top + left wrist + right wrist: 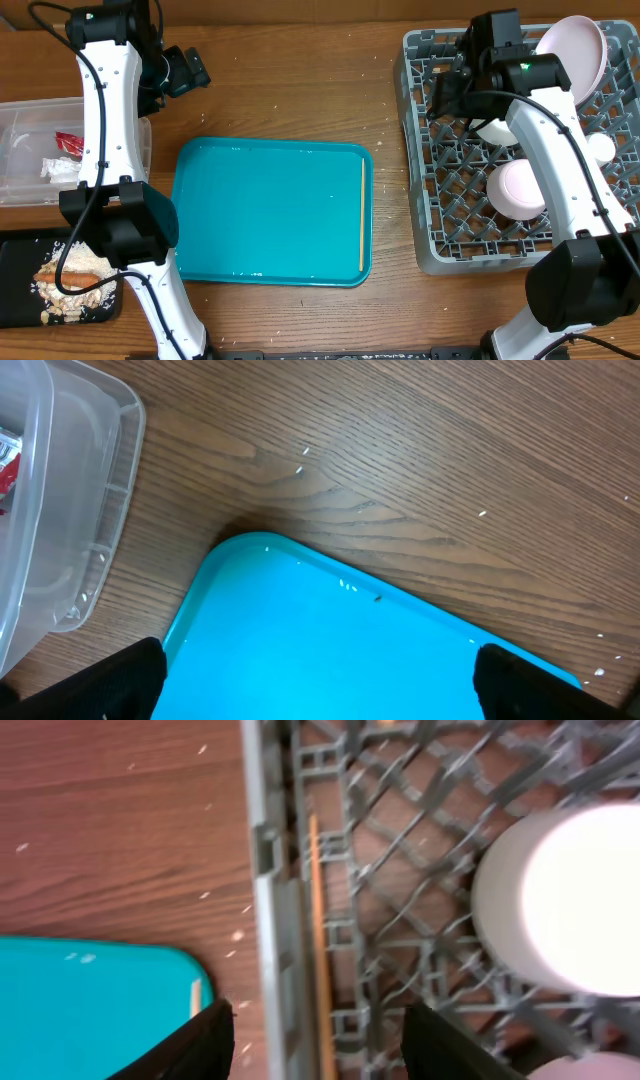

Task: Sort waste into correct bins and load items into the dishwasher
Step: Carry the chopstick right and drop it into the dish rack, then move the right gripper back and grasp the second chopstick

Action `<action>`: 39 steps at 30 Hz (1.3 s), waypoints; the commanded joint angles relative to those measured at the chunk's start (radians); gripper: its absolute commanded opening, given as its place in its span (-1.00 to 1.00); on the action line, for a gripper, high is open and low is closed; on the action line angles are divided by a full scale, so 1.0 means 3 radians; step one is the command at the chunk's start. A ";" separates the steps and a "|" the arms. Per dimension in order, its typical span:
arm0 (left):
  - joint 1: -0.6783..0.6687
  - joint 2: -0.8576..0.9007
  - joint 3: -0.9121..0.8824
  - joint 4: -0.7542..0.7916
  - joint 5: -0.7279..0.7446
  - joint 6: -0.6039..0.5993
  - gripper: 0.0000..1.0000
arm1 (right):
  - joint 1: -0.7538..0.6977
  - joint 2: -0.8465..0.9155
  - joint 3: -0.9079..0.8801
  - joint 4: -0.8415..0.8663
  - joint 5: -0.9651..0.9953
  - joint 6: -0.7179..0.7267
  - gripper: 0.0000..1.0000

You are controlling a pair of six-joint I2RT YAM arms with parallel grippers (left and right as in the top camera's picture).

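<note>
a: what is around the teal tray (270,210)?
b: on its left is the clear tub (25,120), with 1 red wrapper (68,143) and 1 white tissue (55,168) inside. nearer to us is the black tray (15,250), with 1 sausage stick (72,268) lying on pale crumbs (60,292). the left arm hides part of both bins.
a: and the dishes?
b: all are in the grey dish rack (425,150) on the right: 1 pink plate (575,50) tilted at the far corner, 1 bowl (520,190) and 2 cups (600,148). the right arm covers part of 1 cup.
a: how many sticks?
b: i count 2. 1 chopstick (361,215) lies on the teal tray along its right edge, and the other chopstick (318,920) lies inside the rack, just beside its left wall.
a: the grippers?
b: the left gripper (320,690) hangs over the tray's far left corner, fingers wide apart, nothing between them. the right gripper (320,1040) is above the rack's left wall, fingers also apart and empty.
</note>
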 commanded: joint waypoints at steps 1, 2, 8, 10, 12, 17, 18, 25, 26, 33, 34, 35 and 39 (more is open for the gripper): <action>-0.0015 0.0000 -0.0001 -0.0003 0.0023 -0.0024 1.00 | 0.0046 -0.0089 0.0113 -0.0075 -0.0476 0.0097 0.13; -0.0015 0.0000 -0.0003 -0.0003 0.0023 -0.0024 1.00 | 0.0094 -0.0117 0.0113 -0.0135 -0.0519 0.0175 0.13; -0.0015 0.0000 -0.0001 -0.0003 0.0023 -0.0024 1.00 | 0.0530 -0.0108 0.0004 -0.0376 -0.0387 0.0651 0.13; -0.0015 0.0000 -0.0001 -0.0003 0.0023 -0.0024 1.00 | 0.0736 -0.0100 -0.0109 -0.0350 -0.0262 0.0855 0.14; -0.0015 0.0000 -0.0001 -0.0003 0.0022 -0.0024 1.00 | 0.0944 -0.0088 -0.0254 -0.0266 -0.0154 0.1012 0.15; -0.0015 0.0000 -0.0003 -0.0003 0.0023 -0.0024 0.99 | 0.1367 -0.0023 -0.0707 0.0134 -0.0060 0.1340 0.22; -0.0015 0.0000 -0.0001 -0.0003 0.0022 -0.0024 1.00 | 0.1424 -0.0003 -0.0788 0.0201 -0.0050 0.1392 0.24; -0.0015 0.0000 -0.0001 -0.0003 0.0023 -0.0024 1.00 | 0.1651 0.0160 -0.1217 0.0593 -0.0037 0.1472 0.24; -0.0015 0.0000 -0.0001 -0.0003 0.0022 -0.0024 1.00 | 0.1667 0.0193 -0.1239 0.0614 -0.0037 0.1472 0.25; -0.0015 0.0000 -0.0001 -0.0003 0.0023 -0.0024 1.00 | 0.1676 0.0443 -0.1244 0.0622 0.0089 0.1467 0.30; -0.0015 0.0000 -0.0001 -0.0003 0.0023 -0.0024 1.00 | 0.1676 0.0477 -0.1244 0.0624 0.0100 0.1467 0.30; -0.0015 0.0000 -0.0001 -0.0003 0.0023 -0.0024 1.00 | 0.1675 0.0506 -0.1244 0.0624 0.0100 0.1469 0.30; -0.0015 0.0000 -0.0001 -0.0003 0.0023 -0.0023 1.00 | 0.1676 0.0608 -0.1244 0.0626 0.0098 0.1471 0.30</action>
